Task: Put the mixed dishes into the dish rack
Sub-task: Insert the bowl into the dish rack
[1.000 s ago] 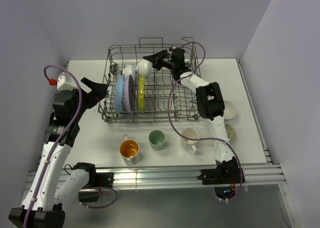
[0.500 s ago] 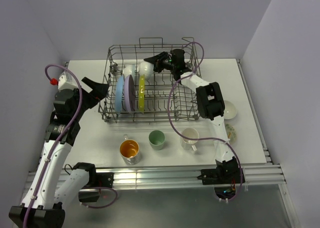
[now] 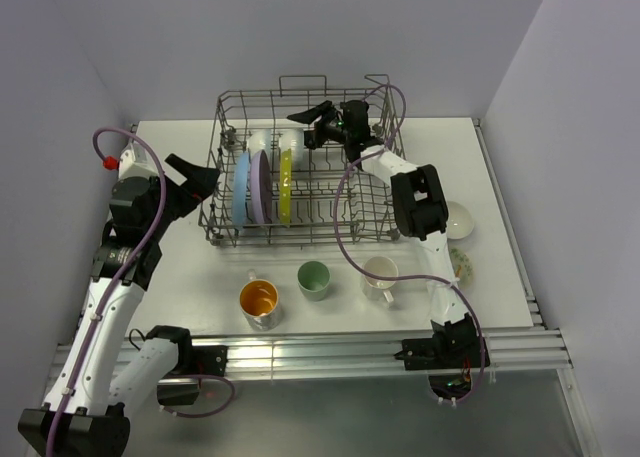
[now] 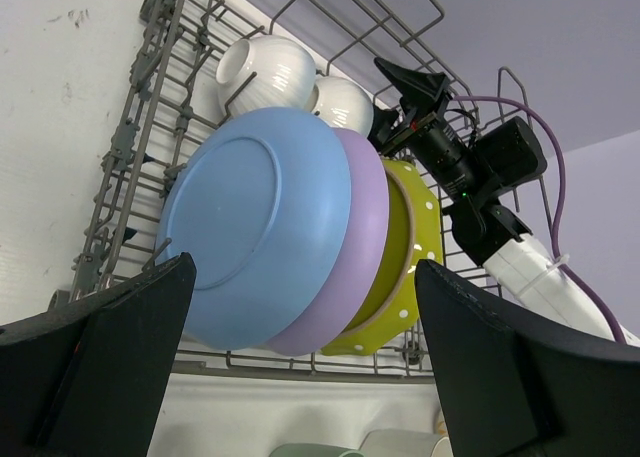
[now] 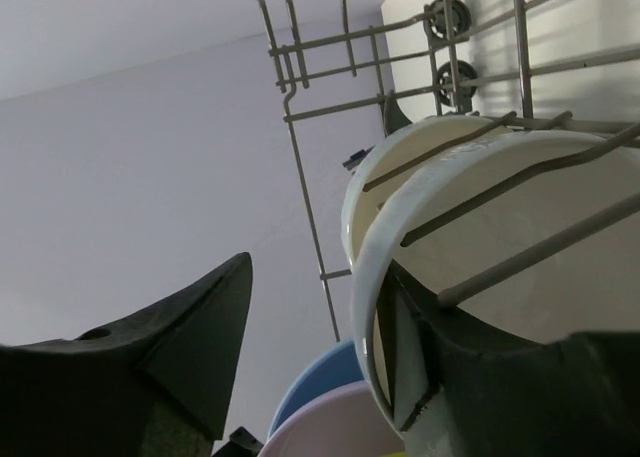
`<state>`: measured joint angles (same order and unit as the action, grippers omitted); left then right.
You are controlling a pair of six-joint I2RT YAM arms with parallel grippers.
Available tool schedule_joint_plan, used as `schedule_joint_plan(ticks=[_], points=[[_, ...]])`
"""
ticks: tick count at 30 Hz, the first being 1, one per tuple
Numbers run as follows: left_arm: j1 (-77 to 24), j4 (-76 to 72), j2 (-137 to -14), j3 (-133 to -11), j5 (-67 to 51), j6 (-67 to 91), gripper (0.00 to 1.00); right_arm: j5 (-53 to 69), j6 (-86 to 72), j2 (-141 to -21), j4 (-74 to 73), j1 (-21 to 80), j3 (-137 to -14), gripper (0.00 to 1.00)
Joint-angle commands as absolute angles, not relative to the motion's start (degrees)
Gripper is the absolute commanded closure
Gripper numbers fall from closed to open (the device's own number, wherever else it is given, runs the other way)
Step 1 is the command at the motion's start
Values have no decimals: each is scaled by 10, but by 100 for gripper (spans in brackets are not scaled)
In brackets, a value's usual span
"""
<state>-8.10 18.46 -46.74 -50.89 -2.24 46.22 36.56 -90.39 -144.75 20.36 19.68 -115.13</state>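
Note:
The grey wire dish rack holds a blue plate, a lavender plate and a yellow-green plate upright. Two white bowls rest on their sides at its back left. My right gripper is open over the rack; in the right wrist view one finger lies just inside the nearer bowl's rim. My left gripper is open and empty left of the rack, facing the plates. An orange-inside cup, pale green cup and white mug stand on the table in front.
A white bowl and a floral bowl sit at the right of the table, beside the right arm. The rack's loop handles rise at the back. Walls close in on the left, back and right.
The white bowl held by my right gripper has gone down into the rack beside the other bowl, and the right jaws have opened. The left arm has barely moved.

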Motion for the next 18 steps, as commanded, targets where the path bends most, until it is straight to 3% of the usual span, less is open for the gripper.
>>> schedule_joint_plan(ticks=[1,3,7,9,13,14,18], points=[[-83,171,-467,-527,-34,464,1,352,-917,-1484,172,180,-1151,36],[-83,171,-467,-527,-33,464,1,355,-911,-1484,178,181,-1160,27],[-83,169,-460,-524,-31,462,1,345,-860,-1477,127,181,-1192,20],[-83,166,-454,-521,-29,462,1,331,-824,-1468,84,182,-1219,8],[-83,162,-435,-510,-25,461,1,286,-743,-1453,5,186,-1244,8],[-83,162,-432,-508,-24,461,1,267,-731,-1451,-15,188,-1258,1],[-83,162,-416,-500,-19,459,1,236,-678,-1448,-66,197,-1279,0]])
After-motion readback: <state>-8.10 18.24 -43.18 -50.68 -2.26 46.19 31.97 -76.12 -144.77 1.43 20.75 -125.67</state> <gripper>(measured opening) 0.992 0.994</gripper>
